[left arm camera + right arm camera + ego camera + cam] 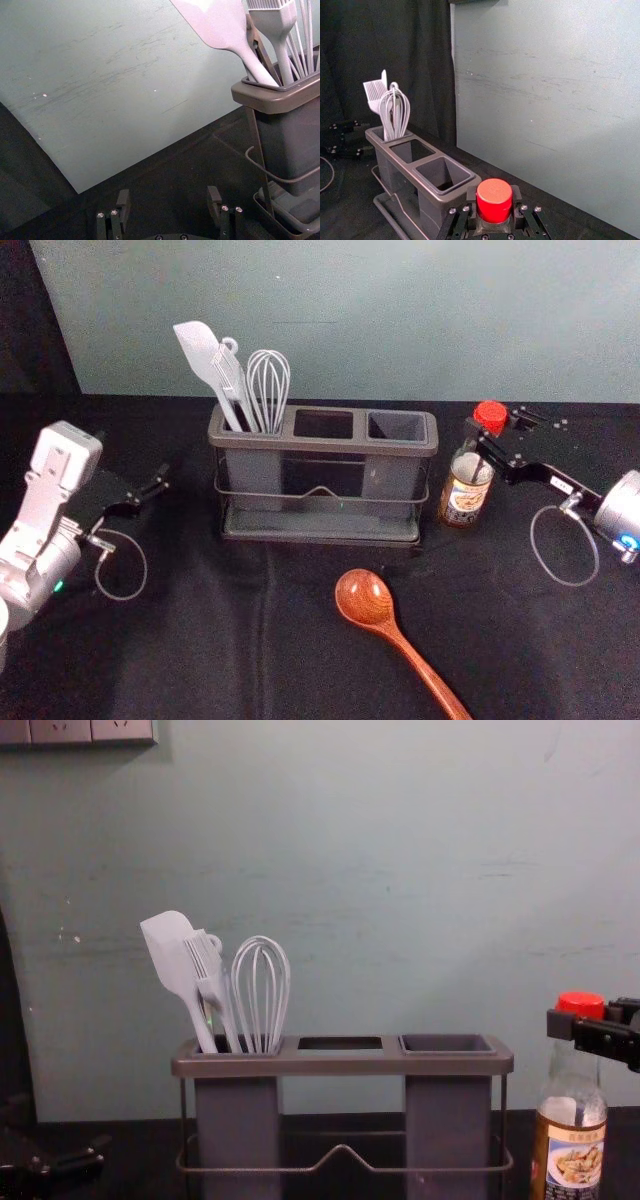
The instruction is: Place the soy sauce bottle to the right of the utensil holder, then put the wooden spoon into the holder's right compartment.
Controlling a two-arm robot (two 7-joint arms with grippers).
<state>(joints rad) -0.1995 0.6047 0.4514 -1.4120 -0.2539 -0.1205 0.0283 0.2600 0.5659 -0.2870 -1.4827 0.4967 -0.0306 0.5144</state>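
I find the soy sauce bottle upright, just right of the utensil holder, its neck held by my right end effector. The wooden spoon lies before the holder on the surface. My left end effector stands wide, left of the holder.

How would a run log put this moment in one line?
right gripper: around neck of soy sauce bottle | bottle: right of utensil holder | left gripper: open | wooden spoon: on table

Spoon glossy wood; bottle smooth glass w/ plastic cap; holder matt plastic; tbl cover matt cloth
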